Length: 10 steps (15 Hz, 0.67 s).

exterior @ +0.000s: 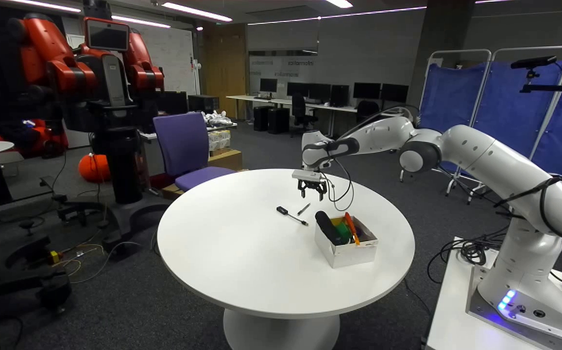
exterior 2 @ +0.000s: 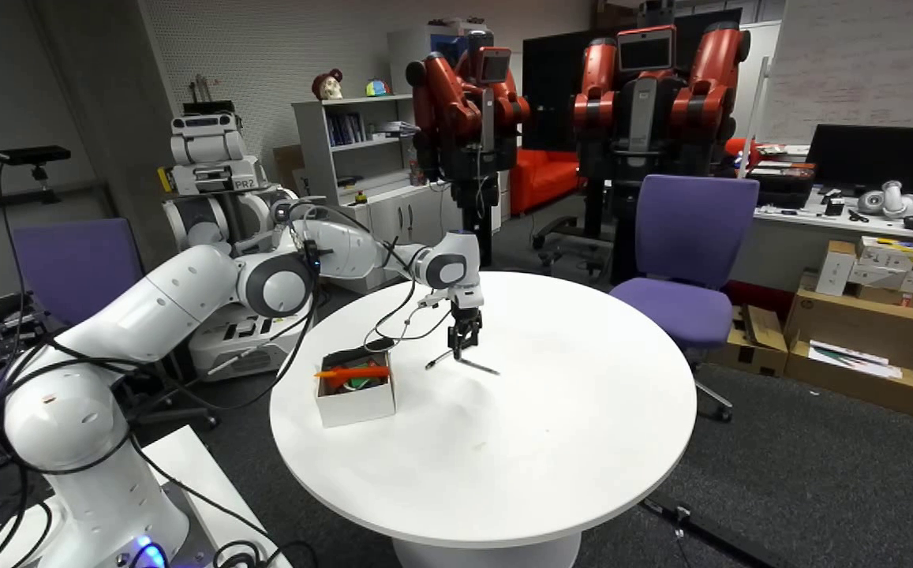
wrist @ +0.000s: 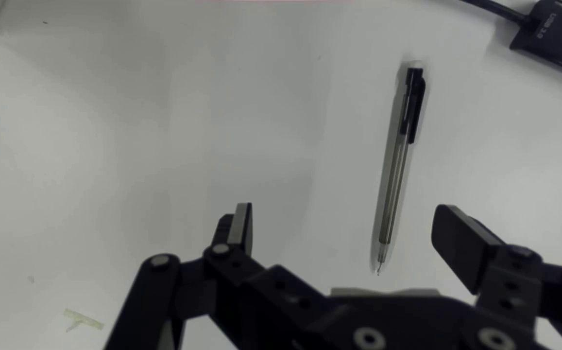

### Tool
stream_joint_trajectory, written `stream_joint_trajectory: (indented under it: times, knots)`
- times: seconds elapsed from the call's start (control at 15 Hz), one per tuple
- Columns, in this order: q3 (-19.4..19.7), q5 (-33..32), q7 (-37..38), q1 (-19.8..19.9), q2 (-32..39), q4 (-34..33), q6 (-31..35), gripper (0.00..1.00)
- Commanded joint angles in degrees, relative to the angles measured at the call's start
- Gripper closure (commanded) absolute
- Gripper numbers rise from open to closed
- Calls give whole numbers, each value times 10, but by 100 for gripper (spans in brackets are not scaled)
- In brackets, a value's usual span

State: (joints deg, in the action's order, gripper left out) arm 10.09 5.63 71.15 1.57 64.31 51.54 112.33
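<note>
Hanging above the pen (wrist: 397,170), your gripper (wrist: 351,231) has its two fingers (wrist: 460,243) spread wide apart. In the wrist view you can see the tip end of the pen in the gap between these fingers, closer to one of them. The pen itself lies flat on the white round table (exterior: 232,243), below the fingers and apart from them. Near the clip end of the pen you find a black adapter (wrist: 557,41), which carries the letters USB 3.0. In an exterior view its short cable passes near the pen and finishes in a plug (exterior: 305,223). Also near the pen stands a white open box (exterior: 353,255); a black object (exterior: 328,227) and an orange object (exterior: 352,228) rise from it, with a green object (exterior: 343,231) between these two. The base of your arm (exterior: 523,291) is well apart from the pen, and so is a purple chair (exterior: 181,146).
</note>
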Motion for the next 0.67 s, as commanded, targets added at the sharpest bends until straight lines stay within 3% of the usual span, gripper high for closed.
stream_joint_trajectory:
  times: [0.0, 0.6]
  knots:
    - [-5, -13, 6, 7, 19, -41, -33, 0]
    - [1, -28, 15, 4, 55, -76, -48, 0]
